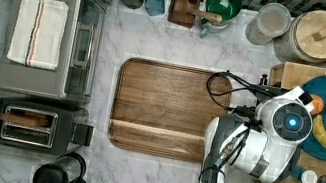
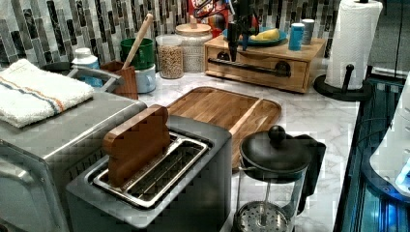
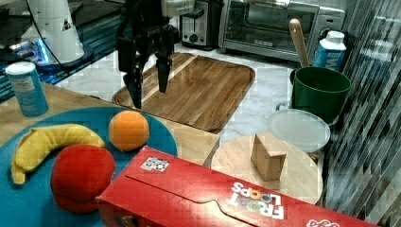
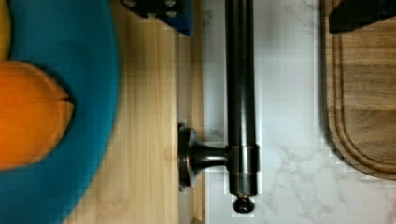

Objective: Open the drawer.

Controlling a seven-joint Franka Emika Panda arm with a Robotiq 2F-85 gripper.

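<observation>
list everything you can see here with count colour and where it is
drawer: 1, light wood, black bar handle, shut, at the left view's far right of the counter
blue plate: 1, on the drawer box, holding banana, orange, red fruit
cutting board: 1, dark brown, mid-counter
toaster oven: 1, steel, striped white towel on top
toaster: 1, dark, wooden slice in slot
french press: 1, black, beside toaster
green bowl: 1, by the backsplash
cereal box: 1, red
paper towel roll: 1, white
gripper: 1, black, open, above the handle
</observation>
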